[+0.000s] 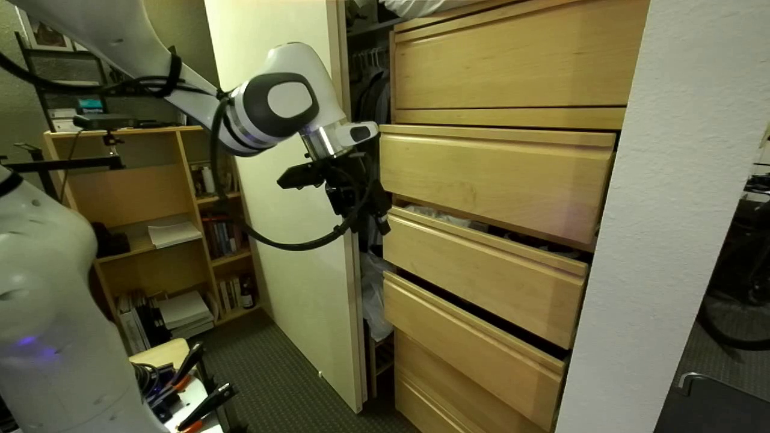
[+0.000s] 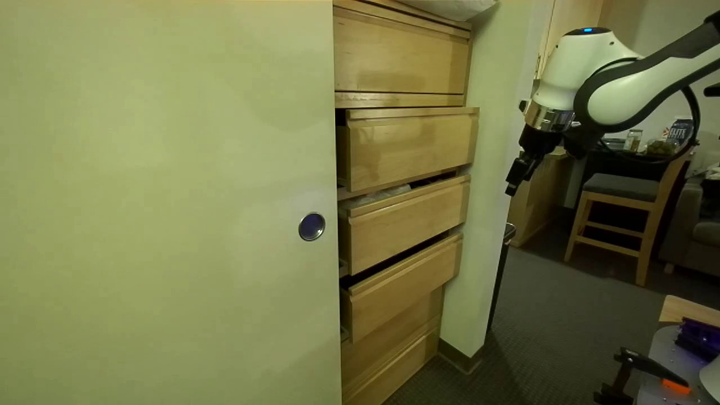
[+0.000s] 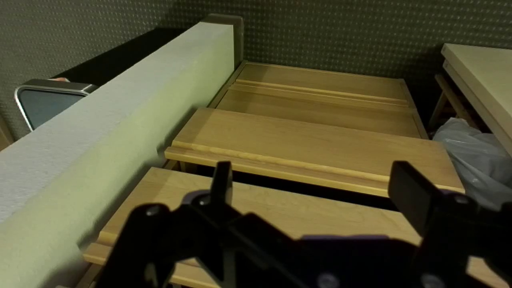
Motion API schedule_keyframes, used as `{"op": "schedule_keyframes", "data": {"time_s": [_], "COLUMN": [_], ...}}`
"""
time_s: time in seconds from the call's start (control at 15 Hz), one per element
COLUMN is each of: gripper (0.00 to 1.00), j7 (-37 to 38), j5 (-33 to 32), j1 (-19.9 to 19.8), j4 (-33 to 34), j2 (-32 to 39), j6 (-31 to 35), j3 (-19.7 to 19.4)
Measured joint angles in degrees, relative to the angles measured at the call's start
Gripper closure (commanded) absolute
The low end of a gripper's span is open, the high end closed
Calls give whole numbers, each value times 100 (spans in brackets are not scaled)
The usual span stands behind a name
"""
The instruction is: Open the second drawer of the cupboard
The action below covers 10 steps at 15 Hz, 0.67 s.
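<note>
The cupboard (image 1: 505, 116) is pale wood with stacked handle-less fronts and shows in both exterior views (image 2: 399, 100). Its second drawer (image 1: 493, 177) stands pulled out below the shut top front, also in an exterior view (image 2: 413, 149). In the wrist view the second drawer is hidden or out of frame. My gripper (image 1: 380, 224) points down, apart from the fronts, in both exterior views (image 2: 514, 183). In the wrist view the gripper (image 3: 310, 172) is open, its fingers wide apart with nothing between them, above the third and fourth fronts.
The third drawer (image 1: 481, 270) and fourth drawer (image 1: 475, 343) also stand partly out. A cream door panel (image 1: 295, 240) is beside the drawers. A white wall end (image 1: 668, 210) borders their other side. A plastic bag (image 3: 476, 160) hangs by the drawers. A bookshelf (image 1: 126, 192) stands behind the arm.
</note>
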Motion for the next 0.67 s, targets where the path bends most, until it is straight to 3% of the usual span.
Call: {"op": "schedule_keyframes", "data": {"time_s": [0.67], "gripper": [0], "j7": [-28], "j5": [4], "j1": [78], "j4": [5], "j2": [-23], "j6": [0], "j3": [-49]}}
